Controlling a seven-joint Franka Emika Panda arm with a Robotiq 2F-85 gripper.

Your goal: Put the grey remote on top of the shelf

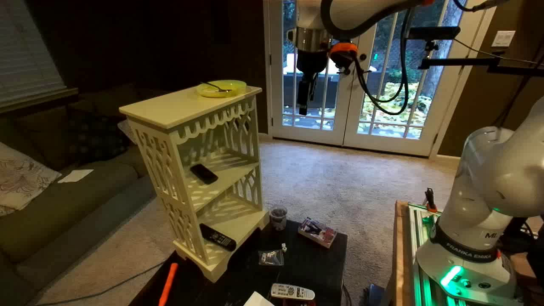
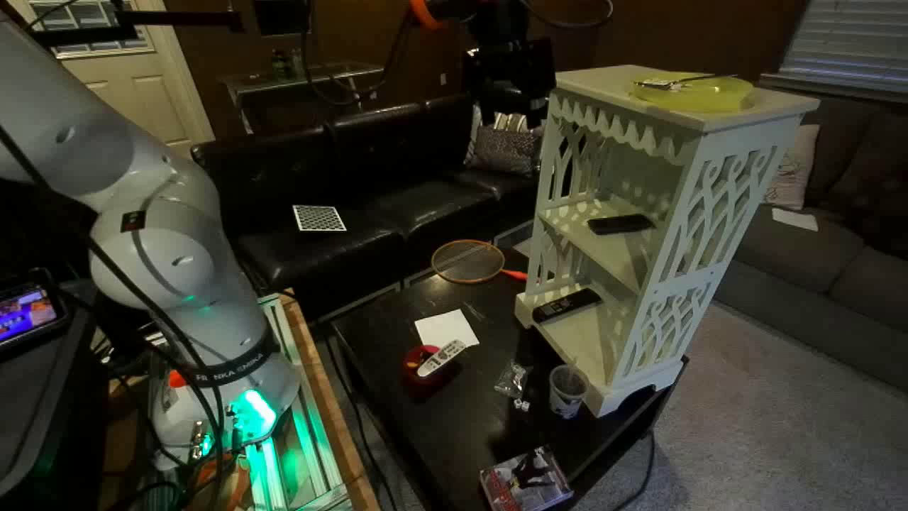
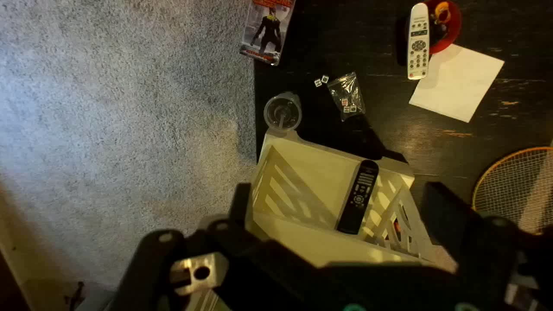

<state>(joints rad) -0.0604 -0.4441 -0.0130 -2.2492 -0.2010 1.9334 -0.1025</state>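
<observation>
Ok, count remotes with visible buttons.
2: the grey remote on the red bowl; the black remote on the bottom tier of the shelf. A black device higher up shows none clearly.

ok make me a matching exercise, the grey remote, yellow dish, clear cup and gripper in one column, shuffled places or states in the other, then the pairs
Things
1. grey remote
2. yellow dish
3. clear cup
4. gripper

Places and states
A. on the dark table, beside the shelf
B. open and holding nothing
C. partly over the red bowl
D. on top of the shelf

Pairs: 1-C; 2-D; 3-A; 4-B
</observation>
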